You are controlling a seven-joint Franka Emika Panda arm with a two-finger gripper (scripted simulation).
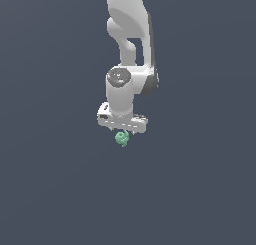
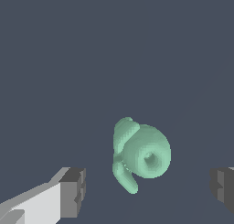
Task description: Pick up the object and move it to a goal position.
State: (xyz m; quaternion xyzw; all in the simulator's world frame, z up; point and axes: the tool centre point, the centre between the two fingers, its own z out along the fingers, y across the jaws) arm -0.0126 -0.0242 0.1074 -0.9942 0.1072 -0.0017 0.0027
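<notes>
The object [image 1: 122, 138] is a small mint-green lumpy blob with a curled stub. In the exterior view it sits just below the white gripper [image 1: 123, 131] of the arm. In the wrist view the object [image 2: 140, 153] lies between the two dark fingertips [image 2: 73, 192], apart from both, with wide gaps on either side. The gripper [image 2: 148, 189] is open and nothing is held. Whether the fingers reach down around the object or stay above it cannot be told.
A plain dark grey surface [image 1: 55, 189] fills both views. The white arm [image 1: 127, 34] rises from the gripper toward the upper edge of the exterior view.
</notes>
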